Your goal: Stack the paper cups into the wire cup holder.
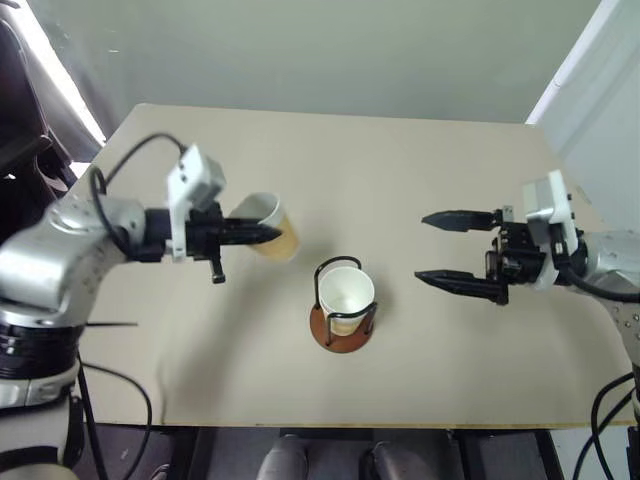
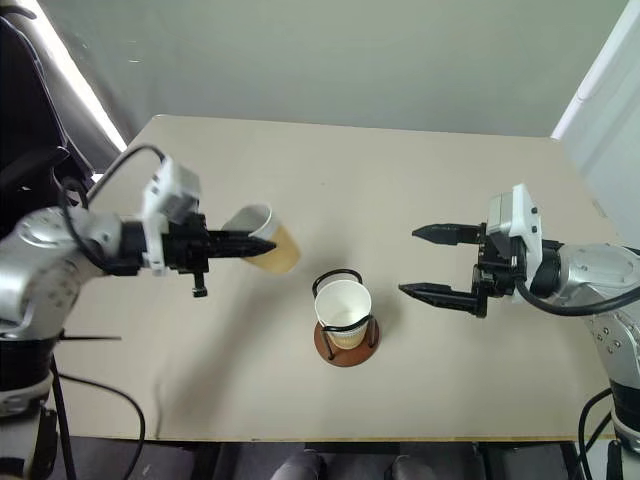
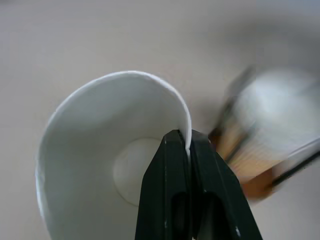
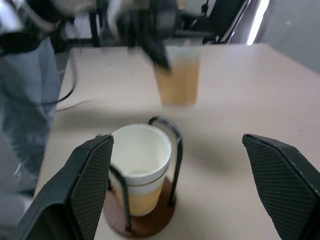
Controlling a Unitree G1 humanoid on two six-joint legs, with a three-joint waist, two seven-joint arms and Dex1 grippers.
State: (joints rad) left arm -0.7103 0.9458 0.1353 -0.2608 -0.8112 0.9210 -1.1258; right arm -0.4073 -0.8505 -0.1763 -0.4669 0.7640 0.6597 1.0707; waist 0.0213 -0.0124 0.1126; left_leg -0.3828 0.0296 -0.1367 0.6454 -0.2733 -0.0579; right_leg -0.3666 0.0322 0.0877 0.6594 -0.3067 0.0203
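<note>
Left gripper (image 1: 262, 234) jaws pinch the yellow-orange paper cup's (image 1: 274, 229) white rim, tilted; right gripper (image 1: 448, 251) jaws gape empty. Thin rim may slip, missing the black-wire, brown-based holder (image 1: 343, 305).

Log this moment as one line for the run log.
left end effector: shut on held cup rim, off table | right end effector: open, empty | wire cup holder: one seated cup

A plain beige bench (image 1: 420, 160) with a wire cup holder (image 1: 343, 318) standing near its front edge, one paper cup (image 1: 346, 296) seated upright inside it.
</note>
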